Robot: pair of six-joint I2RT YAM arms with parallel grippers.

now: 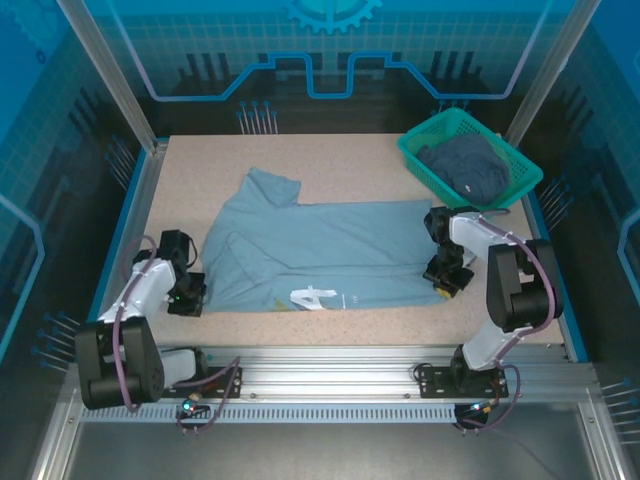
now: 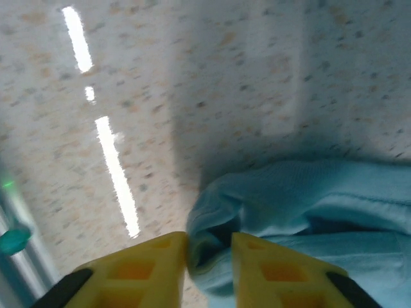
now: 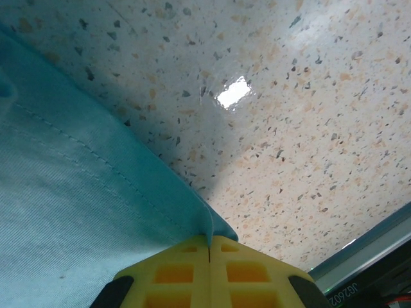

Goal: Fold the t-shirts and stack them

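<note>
A pale blue-grey t-shirt (image 1: pixel 320 250) lies spread flat across the table, its white lettering (image 1: pixel 315 297) at the near edge. My left gripper (image 1: pixel 190 295) is at its left end. In the left wrist view the left gripper (image 2: pixel 210 247) stands slightly open, with a bunched fold of the shirt (image 2: pixel 308 199) loose between the yellow fingers. My right gripper (image 1: pixel 445 280) is at the shirt's right end. In the right wrist view the right gripper (image 3: pixel 210 240) is shut on the shirt's stitched hem (image 3: pixel 77 205). A darker slate t-shirt (image 1: pixel 468 165) lies crumpled in the basket.
The teal-green mesh basket (image 1: pixel 408 150) stands at the back right corner of the speckled table (image 1: pixel 350 155). Blue rails edge the table on the left and right. Bare tabletop runs behind the shirt and along its near edge.
</note>
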